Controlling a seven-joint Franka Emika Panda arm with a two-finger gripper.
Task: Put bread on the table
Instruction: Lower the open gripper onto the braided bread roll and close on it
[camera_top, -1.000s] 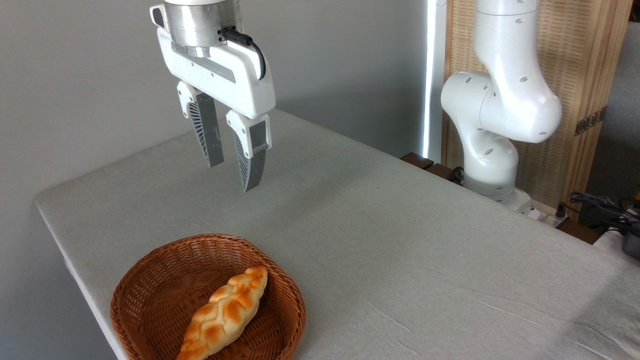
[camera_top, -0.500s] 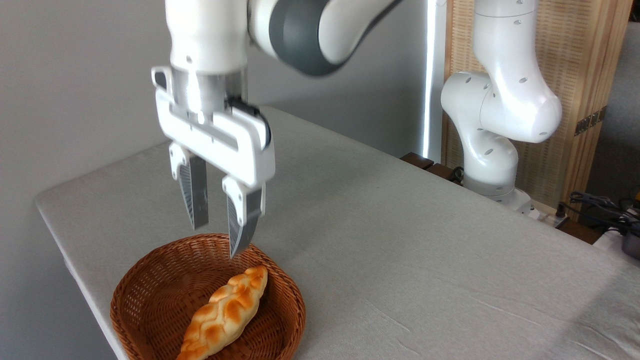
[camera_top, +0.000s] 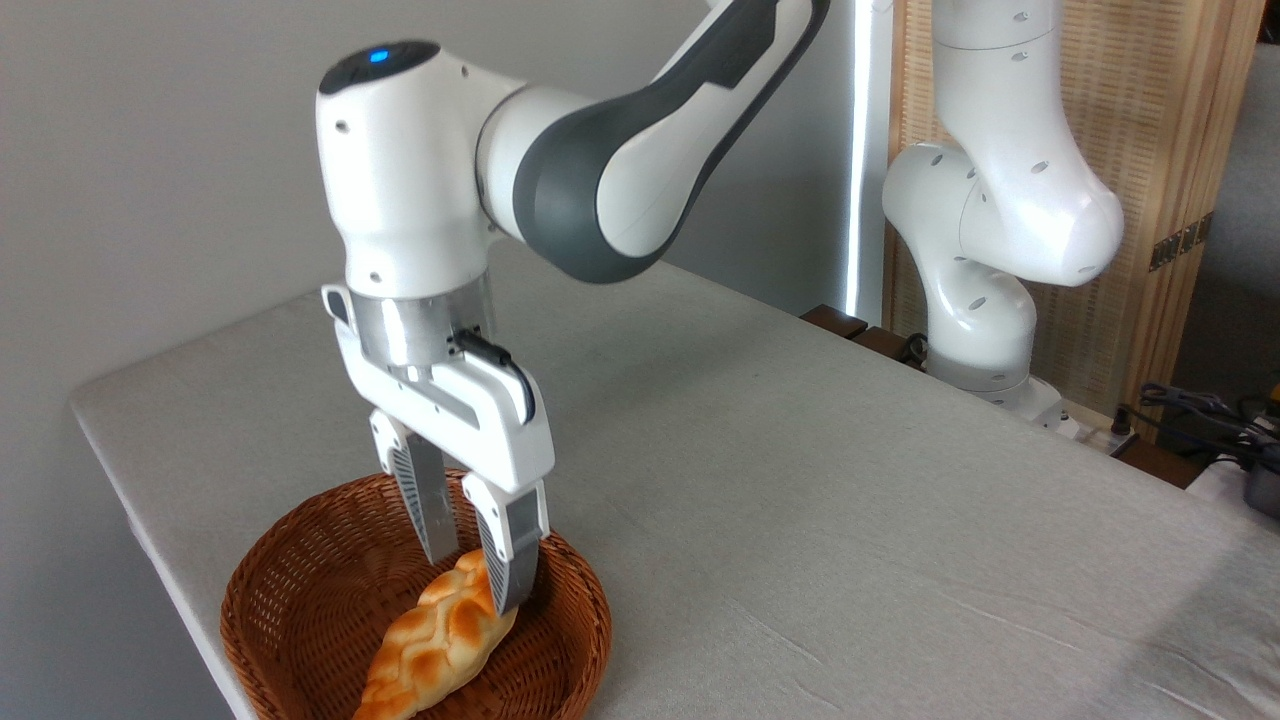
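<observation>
The braided bread loaf (camera_top: 440, 640) lies nearest the camera, inside the round wicker basket (camera_top: 270, 610), set diagonally with its lower end toward the basket's front rim and its upper end toward the back right. Its crust is glossy, golden-orange with pale patches. Judgement: the gloss and the very regular plaiting suggest a light item, possibly a replica; the sheen may make it slippery, and if real it would dent under firm pressure.

The gripper (camera_top: 470, 580) stands over the loaf's upper end, pointing straight down. Its two fingers are parted, one to each side of that end; the right finger (camera_top: 510, 560) overlaps the loaf in this view. Whether either pad actually touches the crust cannot be determined. Nothing is gripped.

Judgement on hold: the fingers straddle the narrowing tip rather than the thick middle. A grasp there risks the loaf pivoting or sliding out once raised; a hold across the width nearer the middle would balance better. The ridges between plaits offer some purchase.

Beyond the basket, the cloth-covered table (camera_top: 800, 480) extends bare to the right and rear, giving ample room for placement. The arm's base (camera_top: 985, 300) stands at the far edge.
</observation>
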